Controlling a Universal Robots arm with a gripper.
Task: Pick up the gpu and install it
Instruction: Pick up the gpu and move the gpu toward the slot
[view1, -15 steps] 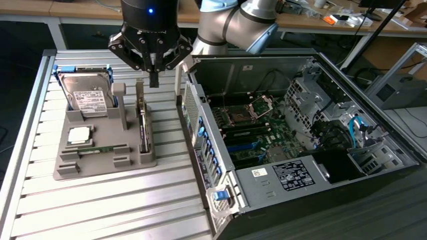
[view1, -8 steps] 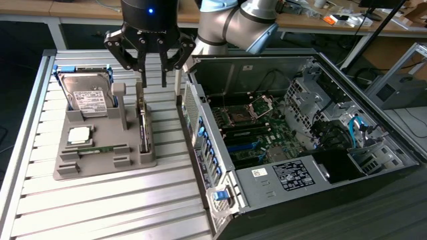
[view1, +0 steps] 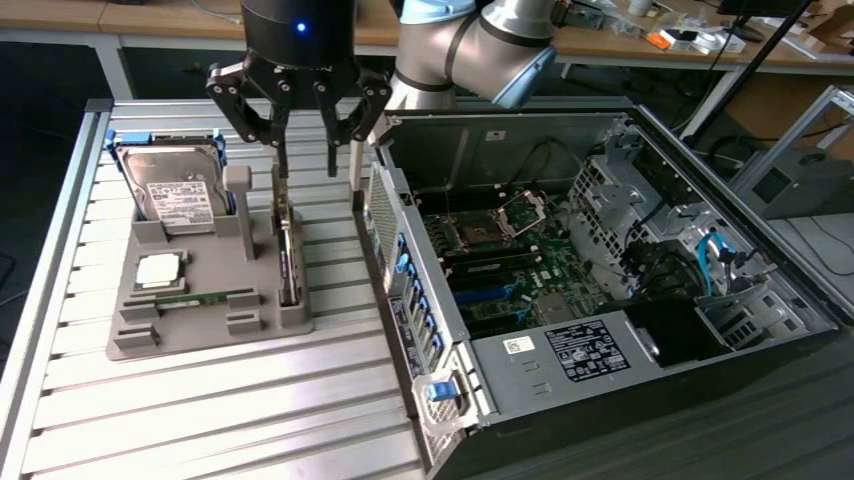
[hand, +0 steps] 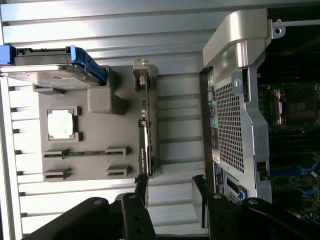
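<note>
The tray is grey, the hard drive silver, the claw black.

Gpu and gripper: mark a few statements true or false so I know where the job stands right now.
1. The gpu stands on edge in the grey holder. True.
2. The gripper is shut on the gpu. False: it is open above the holder, fingers spread, holding nothing.
3. The hard drive sits in the same holder. True.
4. The gpu is seated inside the computer case. False: it is in the holder, outside the case.
5. The computer case is closed up. False: its side is open and the motherboard shows.
</note>
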